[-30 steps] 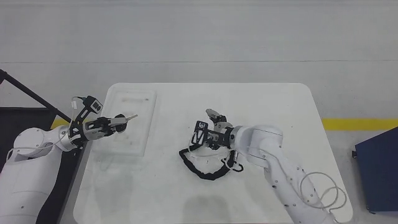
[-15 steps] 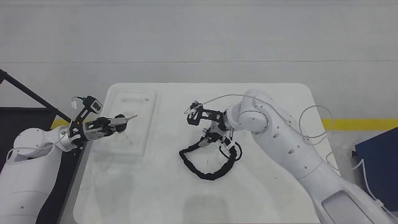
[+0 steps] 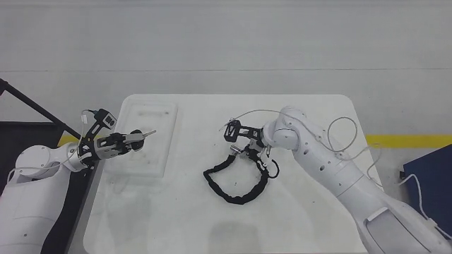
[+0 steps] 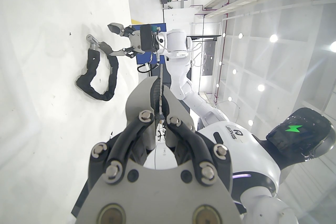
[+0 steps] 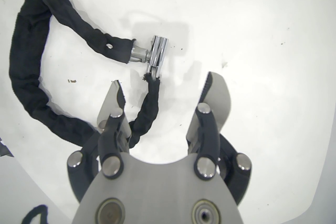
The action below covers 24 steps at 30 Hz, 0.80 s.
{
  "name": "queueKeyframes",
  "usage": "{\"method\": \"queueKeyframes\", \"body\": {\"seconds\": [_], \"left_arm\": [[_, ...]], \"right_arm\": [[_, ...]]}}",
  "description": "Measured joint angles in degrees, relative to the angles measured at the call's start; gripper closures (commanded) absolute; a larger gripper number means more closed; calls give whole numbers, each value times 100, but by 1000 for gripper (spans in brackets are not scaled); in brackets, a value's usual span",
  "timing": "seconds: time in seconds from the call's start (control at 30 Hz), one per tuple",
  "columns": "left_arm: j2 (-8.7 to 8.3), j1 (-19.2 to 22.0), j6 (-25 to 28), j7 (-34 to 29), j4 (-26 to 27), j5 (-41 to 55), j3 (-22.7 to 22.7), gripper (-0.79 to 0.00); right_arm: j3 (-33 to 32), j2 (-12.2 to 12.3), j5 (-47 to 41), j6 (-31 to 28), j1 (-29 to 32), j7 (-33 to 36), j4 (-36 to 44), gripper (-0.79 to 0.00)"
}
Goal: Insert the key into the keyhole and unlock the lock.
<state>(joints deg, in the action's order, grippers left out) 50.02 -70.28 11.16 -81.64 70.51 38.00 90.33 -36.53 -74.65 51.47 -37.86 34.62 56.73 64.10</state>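
Observation:
A black fabric-covered chain lock (image 3: 236, 187) lies in a loop at mid-table, its ends joined at a chrome cylinder (image 5: 157, 55). My right gripper (image 5: 162, 84) hangs open just above the table beside that cylinder, with one chain end running between its fingers and nothing gripped. It shows in the top view as the right gripper (image 3: 239, 148) and in the left wrist view as the right gripper (image 4: 114, 38). My left gripper (image 4: 158, 86) is shut on the key (image 4: 161, 72), whose blade sticks out past the fingertips. In the top view the left gripper (image 3: 134, 140) holds the key (image 3: 147, 134) over the tray.
A shallow white tray (image 3: 152, 109) sits on the left part of the white table (image 3: 318, 120). Loose cables trail from the right arm near the table's right side. A dark stand leans beyond the table's left edge.
The right arm has swung its elbow up and back, and its gripper has shifted slightly over the lock end of the chain. The left arm and key have not moved.

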Motion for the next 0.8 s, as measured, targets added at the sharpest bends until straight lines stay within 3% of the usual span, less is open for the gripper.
{"method": "queueKeyframes", "body": {"seconds": [0.13,0.27,0.63,0.7,0.8], "left_arm": [[0,0,0,0,0,0,0,0],[0,0,0,0,0,0,0,0],[0,0,0,0,0,0,0,0],[0,0,0,0,0,0,0,0],[0,0,0,0,0,0,0,0]], "right_arm": [[108,-48,89,-78,-18,-158,-204,-422],[221,-99,150,-168,-51,-189,-384,-496],[382,-195,240,-227,-88,-279,-674,-329],[410,-214,262,-242,-96,-303,-733,-243],[448,-238,285,-266,-96,-342,-787,0]]}}
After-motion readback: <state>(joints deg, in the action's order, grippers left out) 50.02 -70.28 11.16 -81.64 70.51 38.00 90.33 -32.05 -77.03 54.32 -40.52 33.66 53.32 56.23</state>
